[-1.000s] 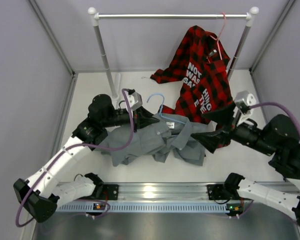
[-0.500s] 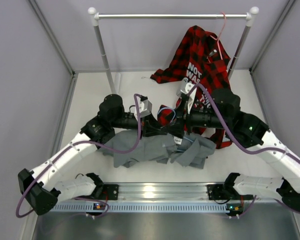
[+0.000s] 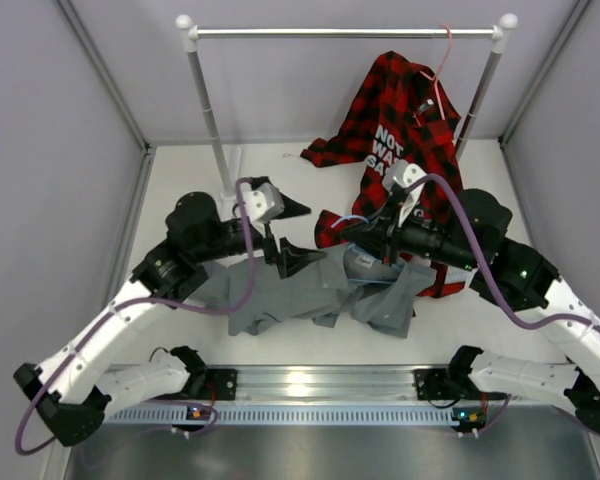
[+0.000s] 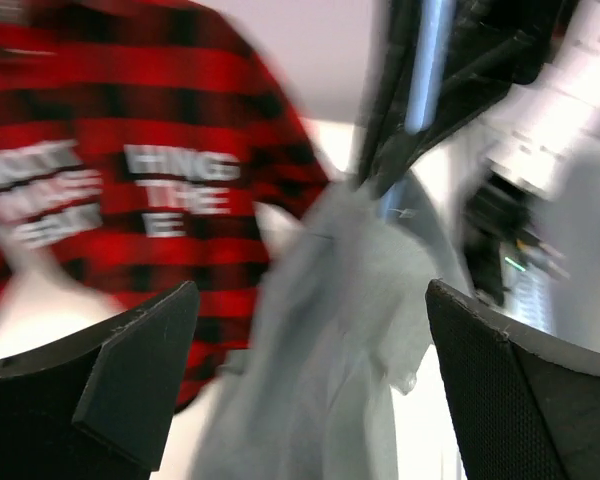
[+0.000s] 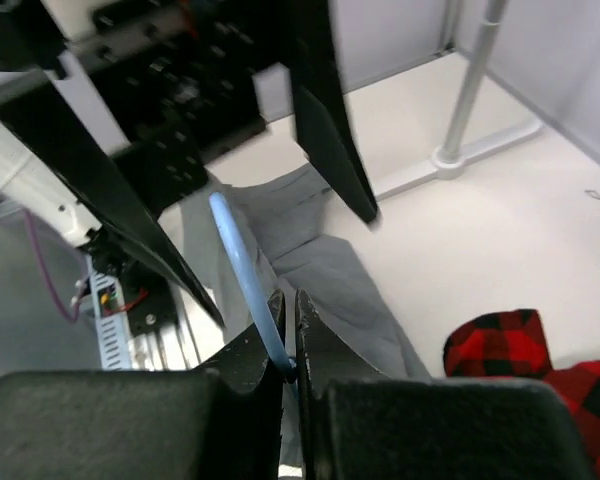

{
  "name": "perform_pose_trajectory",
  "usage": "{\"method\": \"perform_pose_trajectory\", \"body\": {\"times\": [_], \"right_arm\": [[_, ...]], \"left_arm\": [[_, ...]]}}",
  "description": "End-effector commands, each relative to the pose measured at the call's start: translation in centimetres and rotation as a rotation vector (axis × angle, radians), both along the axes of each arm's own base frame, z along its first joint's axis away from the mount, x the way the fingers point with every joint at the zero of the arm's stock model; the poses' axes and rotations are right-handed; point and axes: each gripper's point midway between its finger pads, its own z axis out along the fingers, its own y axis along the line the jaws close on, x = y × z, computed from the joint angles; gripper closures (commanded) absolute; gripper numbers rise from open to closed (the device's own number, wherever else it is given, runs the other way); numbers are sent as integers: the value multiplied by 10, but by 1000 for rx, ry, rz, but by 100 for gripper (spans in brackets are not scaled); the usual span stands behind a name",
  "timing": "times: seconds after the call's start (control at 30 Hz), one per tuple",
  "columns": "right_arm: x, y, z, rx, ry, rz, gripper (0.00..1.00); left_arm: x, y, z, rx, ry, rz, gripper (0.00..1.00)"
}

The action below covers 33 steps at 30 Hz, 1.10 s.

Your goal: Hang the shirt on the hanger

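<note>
The grey shirt (image 3: 310, 290) lies crumpled on the table between the arms; it also fills the left wrist view as grey shirt (image 4: 340, 330) and shows as grey shirt (image 5: 330, 270) below the right wrist. My right gripper (image 3: 353, 232) is shut on the thin light-blue hanger (image 3: 342, 219) just above the shirt's upper right. In the right wrist view the hanger wire (image 5: 245, 275) runs down into the closed right gripper (image 5: 290, 297). My left gripper (image 3: 305, 235) stands wide open just left of the hanger, and the left gripper (image 4: 310, 300) has nothing between its fingers.
A red-and-black plaid shirt (image 3: 405, 150) hangs on a pink hanger (image 3: 442, 60) from the rail (image 3: 345, 32) at the back right, its tail reaching the table behind my right gripper. The rack's left post (image 3: 208, 105) stands behind my left arm. Grey walls enclose both sides.
My left gripper has opened and drawn back to the left. My right gripper has swung in from the right and shut on the hanger.
</note>
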Motion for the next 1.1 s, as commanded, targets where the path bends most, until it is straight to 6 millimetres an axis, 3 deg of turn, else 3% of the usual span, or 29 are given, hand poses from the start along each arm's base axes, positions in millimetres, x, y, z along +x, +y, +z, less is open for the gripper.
{"method": "perform_pose_trajectory", "body": {"times": [0.0, 0.03, 0.07, 0.1, 0.13, 0.2, 0.27, 0.33, 0.5, 0.6, 0.73, 0.83, 0.87, 0.93, 1.0, 1.07], "right_arm": [[16, -25, 47, 136, -74, -171, 100], [16, -28, 55, 150, -80, -182, 100], [18, -31, 55, 146, -76, -200, 100], [17, -34, 65, 160, -88, -206, 100], [17, -36, 68, 168, -87, -212, 100], [20, -40, 71, 164, -79, -240, 100], [24, -43, 79, 166, -85, -271, 100], [23, -46, 87, 165, -87, -278, 100], [22, -44, 97, 157, -88, -263, 100], [23, -45, 103, 156, -94, -272, 100], [32, -43, 93, 110, -87, -299, 100], [49, -50, 83, 78, -86, -395, 100], [58, -54, 81, 70, -84, -451, 100], [65, -59, 77, 65, -74, -504, 100], [70, -60, 78, 67, -69, -534, 100], [73, -57, 77, 60, -66, -532, 100]], "left_arm": [[47, 71, 67, -171, -86, 541, 2], [56, 88, 52, -186, -25, 662, 2], [52, 117, 56, -270, 17, 777, 2], [62, 147, 44, -310, 59, 953, 2], [65, 154, 7, -282, 113, 1012, 2], [52, 171, -7, -348, 166, 1040, 2], [45, 166, -34, -326, 207, 1002, 2], [32, 159, -36, -349, 217, 920, 2], [27, 144, -56, -291, 227, 843, 3], [28, 141, -60, -300, 233, 837, 8], [28, 143, -51, -338, 227, 840, 2], [36, 166, -40, -372, 246, 974, 2], [38, 177, -50, -335, 272, 1042, 2], [42, 205, -49, -362, 294, 1195, 2], [36, 212, -51, -367, 286, 1201, 2], [28, 199, -54, -359, 278, 1102, 2]]}}
